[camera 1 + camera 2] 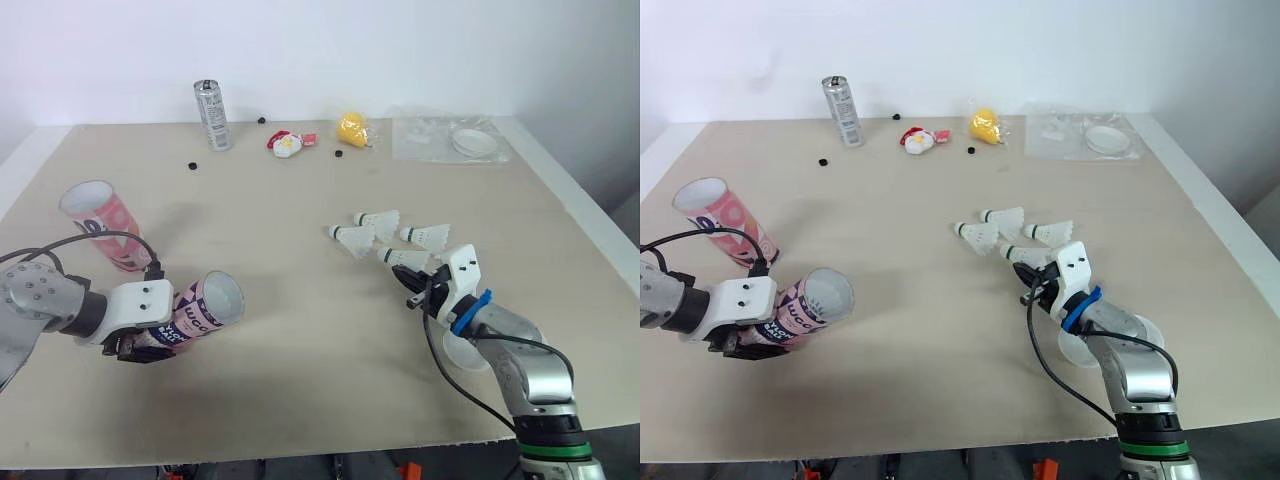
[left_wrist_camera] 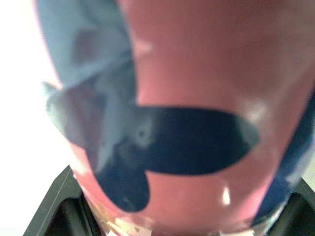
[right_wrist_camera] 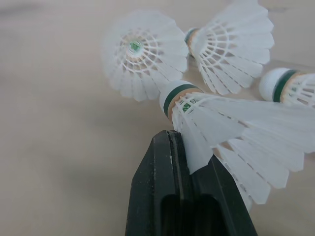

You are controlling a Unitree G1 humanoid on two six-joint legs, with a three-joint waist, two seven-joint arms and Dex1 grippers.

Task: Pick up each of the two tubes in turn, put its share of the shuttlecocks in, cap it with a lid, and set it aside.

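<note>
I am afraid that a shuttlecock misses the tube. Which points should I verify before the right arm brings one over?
1. Held tube clamped in left gripper: ok.
2. Its open end is tilted up, toward the shuttlecock side: ok.
3. Nearest shuttlecock lies at the right gripper, firmly taken: cannot tell.
4. Other shuttlecocks lie free of the nearest one: cannot tell.
5. Second tube apart from the left gripper: very close, cannot tell.
</note>
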